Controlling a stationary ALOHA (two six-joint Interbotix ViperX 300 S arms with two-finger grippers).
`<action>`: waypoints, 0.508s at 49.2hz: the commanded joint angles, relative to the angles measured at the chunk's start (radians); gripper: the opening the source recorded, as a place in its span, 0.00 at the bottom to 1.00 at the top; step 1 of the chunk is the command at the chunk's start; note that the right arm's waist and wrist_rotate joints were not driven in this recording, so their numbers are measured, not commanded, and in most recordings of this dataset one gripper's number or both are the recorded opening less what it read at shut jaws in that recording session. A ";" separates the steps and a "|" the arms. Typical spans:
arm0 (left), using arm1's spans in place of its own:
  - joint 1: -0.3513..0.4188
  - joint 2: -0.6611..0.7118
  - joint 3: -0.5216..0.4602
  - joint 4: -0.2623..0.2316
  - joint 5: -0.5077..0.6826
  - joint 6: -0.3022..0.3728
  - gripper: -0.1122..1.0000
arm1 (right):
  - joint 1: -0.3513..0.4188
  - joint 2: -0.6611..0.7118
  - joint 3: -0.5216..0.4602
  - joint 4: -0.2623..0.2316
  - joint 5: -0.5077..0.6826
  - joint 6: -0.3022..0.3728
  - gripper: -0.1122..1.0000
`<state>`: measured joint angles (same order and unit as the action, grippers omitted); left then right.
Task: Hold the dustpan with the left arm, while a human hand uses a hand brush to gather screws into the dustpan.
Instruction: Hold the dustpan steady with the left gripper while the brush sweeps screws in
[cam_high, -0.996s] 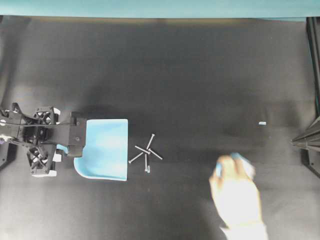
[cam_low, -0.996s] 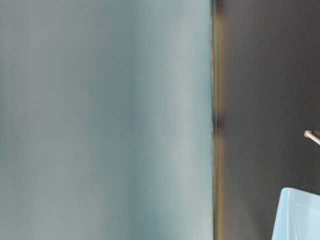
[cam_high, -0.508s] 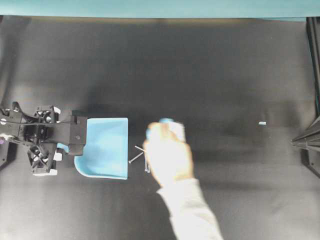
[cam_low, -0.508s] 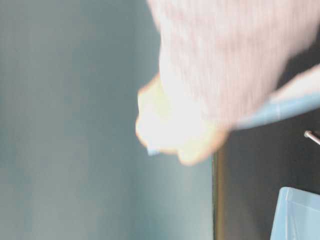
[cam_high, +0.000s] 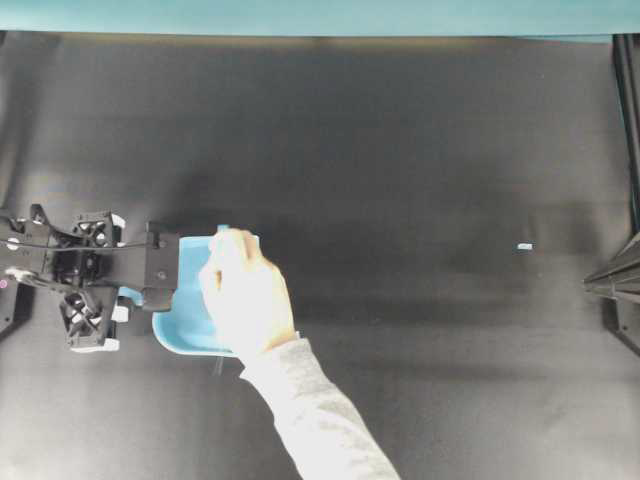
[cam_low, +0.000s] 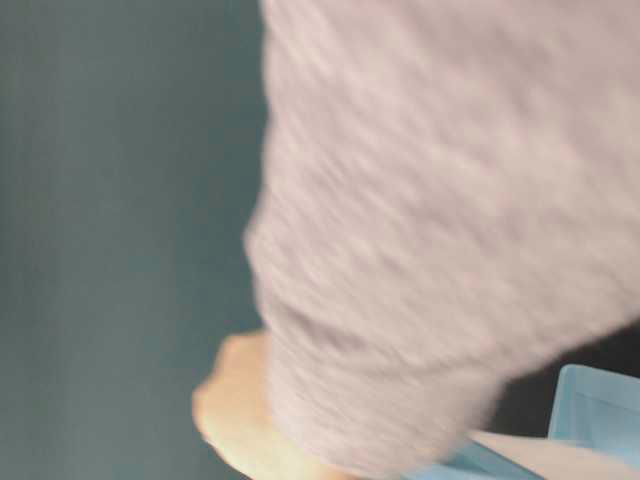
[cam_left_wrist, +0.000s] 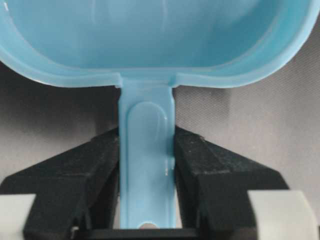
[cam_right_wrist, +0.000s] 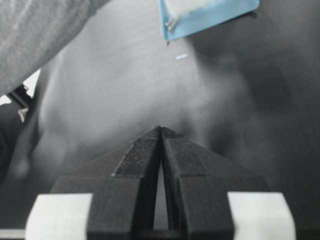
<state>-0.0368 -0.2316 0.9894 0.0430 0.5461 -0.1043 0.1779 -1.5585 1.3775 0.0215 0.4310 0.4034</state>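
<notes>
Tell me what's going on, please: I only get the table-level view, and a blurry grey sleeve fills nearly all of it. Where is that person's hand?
Observer: From overhead, the human hand is over the dustpan, covering most of its open side.
Operator: Is anything holding that pan?
Observer: Yes. The left wrist view shows the left gripper clamped on its flat handle from both sides.
Operator: And the other arm?
Observer: Its own camera shows the right gripper shut on nothing, pointing across the black mat toward the pan.
</notes>
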 joint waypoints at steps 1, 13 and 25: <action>0.000 0.000 -0.015 0.003 -0.017 -0.002 0.36 | 0.000 0.005 -0.015 -0.002 -0.006 0.000 0.10; 0.000 -0.020 0.018 0.003 -0.127 -0.006 0.35 | 0.000 0.005 -0.015 -0.002 -0.006 0.002 0.10; 0.005 -0.075 0.080 0.003 -0.308 -0.041 0.35 | 0.000 0.006 -0.015 -0.002 -0.006 0.000 0.10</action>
<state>-0.0368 -0.2807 1.0630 0.0430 0.3053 -0.1381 0.1779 -1.5585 1.3775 0.0215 0.4295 0.4050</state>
